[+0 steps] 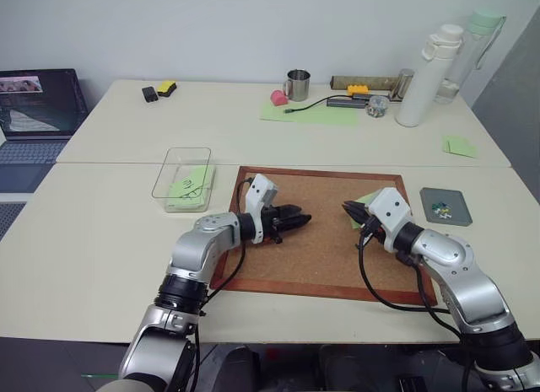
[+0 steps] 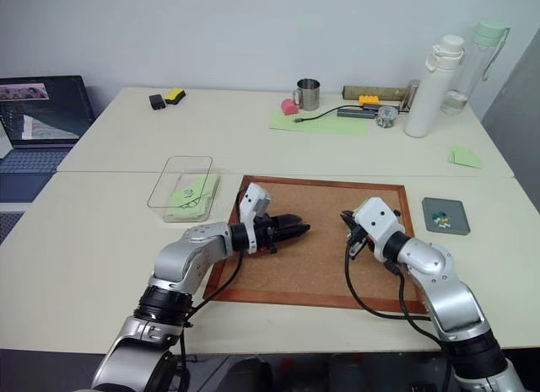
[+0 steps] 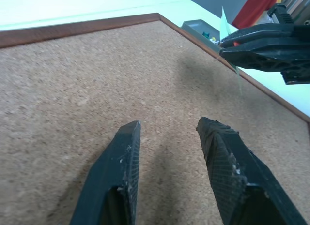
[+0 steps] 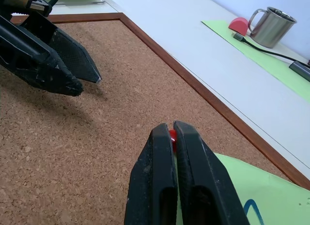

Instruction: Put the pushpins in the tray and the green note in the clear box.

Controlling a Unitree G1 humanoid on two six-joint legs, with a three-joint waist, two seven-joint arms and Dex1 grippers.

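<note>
The green note [image 1: 364,198], marked with a dark drawn line, hangs from my right gripper above the right side of the cork board [image 1: 321,249]. My right gripper [image 4: 170,127] holds the note's edge, shut on it and a red pushpin [image 4: 172,135]. My left gripper [image 3: 167,123] is open above the middle of the board with nothing between its fingers, its tips facing the right gripper [image 1: 346,207] a short way off. The grey tray [image 1: 432,196] sits right of the board with several pushpins [image 1: 441,210] in it. The clear box [image 1: 169,169] stands left of the board and holds another green note [image 1: 191,188].
An open laptop [image 1: 34,114] is at the far left. Along the back of the table are a metal mug [image 1: 297,84], a large green sheet [image 1: 308,114], a cable, a white bottle [image 1: 426,76] and a clear bottle [image 1: 477,46]. A loose green note [image 1: 460,146] lies far right.
</note>
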